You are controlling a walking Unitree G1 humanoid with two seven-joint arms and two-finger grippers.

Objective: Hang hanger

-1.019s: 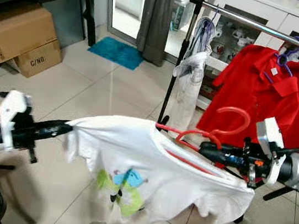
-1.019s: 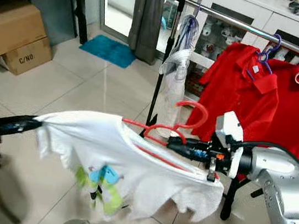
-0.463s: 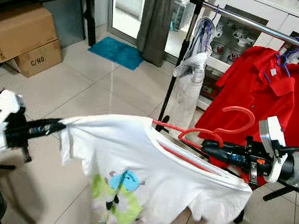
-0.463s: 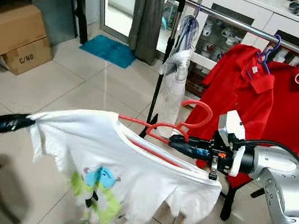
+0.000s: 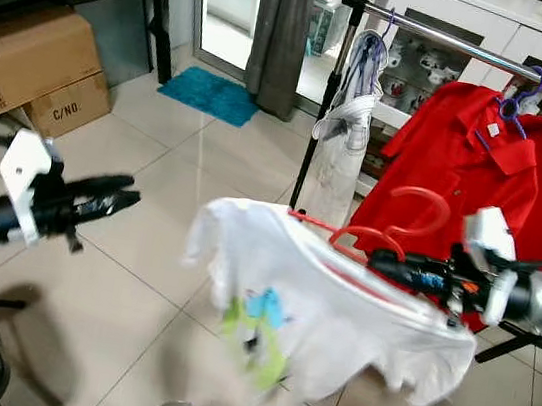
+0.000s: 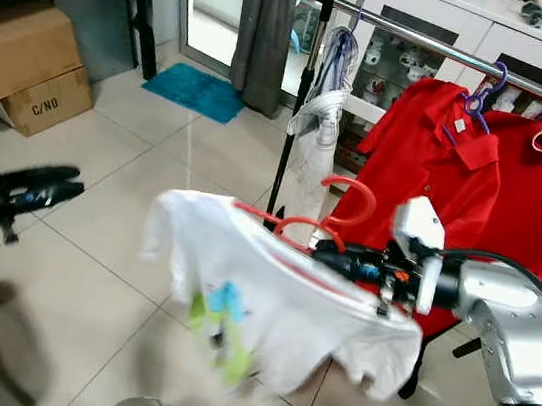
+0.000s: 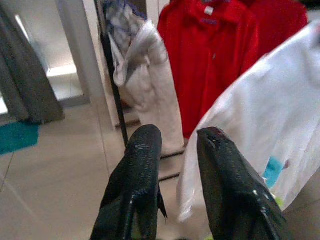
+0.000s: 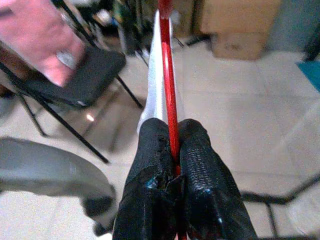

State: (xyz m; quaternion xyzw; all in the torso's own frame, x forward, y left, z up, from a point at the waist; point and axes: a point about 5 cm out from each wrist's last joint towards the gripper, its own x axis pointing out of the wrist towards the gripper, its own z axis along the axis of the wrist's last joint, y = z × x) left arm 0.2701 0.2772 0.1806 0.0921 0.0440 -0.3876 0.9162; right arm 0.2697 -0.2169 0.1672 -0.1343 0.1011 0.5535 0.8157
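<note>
Clamping red hanger point(image 5: 387, 242) with white shirt point(image 5: 317, 305) — right gripper point(image 5: 380, 267); left gripper point(image 5: 122, 196) open, red shirts point(image 5: 456, 179) on rack point(image 5: 455, 42) behind.

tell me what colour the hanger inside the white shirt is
Red: the hanger pinched by the right gripper, clearest in the right eye view.

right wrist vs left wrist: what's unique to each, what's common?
Right wrist: right tool shut on the red hanger, a folding chair, cardboard boxes.
Left wrist: left tool open and holding nothing, red shirts on the rack pole, a grey curtain.
Both: the white T-shirt and the tiled floor.
</note>
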